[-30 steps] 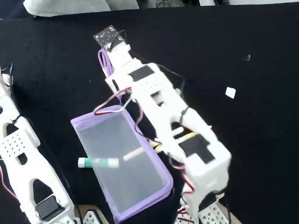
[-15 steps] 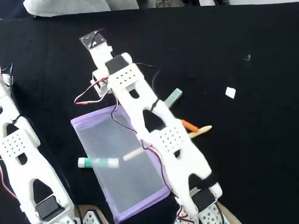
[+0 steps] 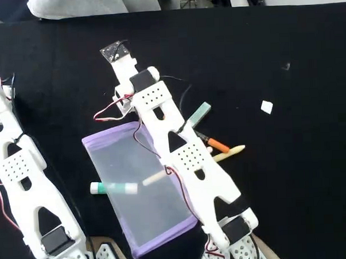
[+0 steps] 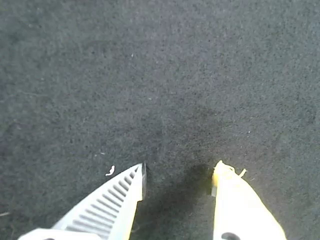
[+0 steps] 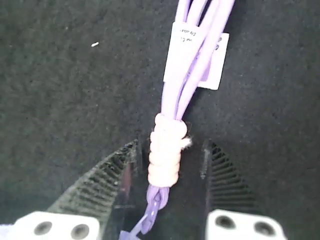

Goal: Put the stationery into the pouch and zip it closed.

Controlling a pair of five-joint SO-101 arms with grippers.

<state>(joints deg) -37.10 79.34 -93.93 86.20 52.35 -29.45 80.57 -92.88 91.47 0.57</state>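
our right gripper (image 5: 170, 146) straddles the purple pull cord (image 5: 186, 75) with jaws apart, our left gripper (image 4: 177, 172) gapes over the black cloth (image 4: 150, 60), and pulling now could zip the pouch (image 3: 131, 214) while the orange pen (image 3: 218, 145) lies outside it.

The left arm's white two-fingered plastic hand (image 4: 177, 175) hovers spread apart above the dark, speckled fabric-covered tabletop (image 4: 160, 75).
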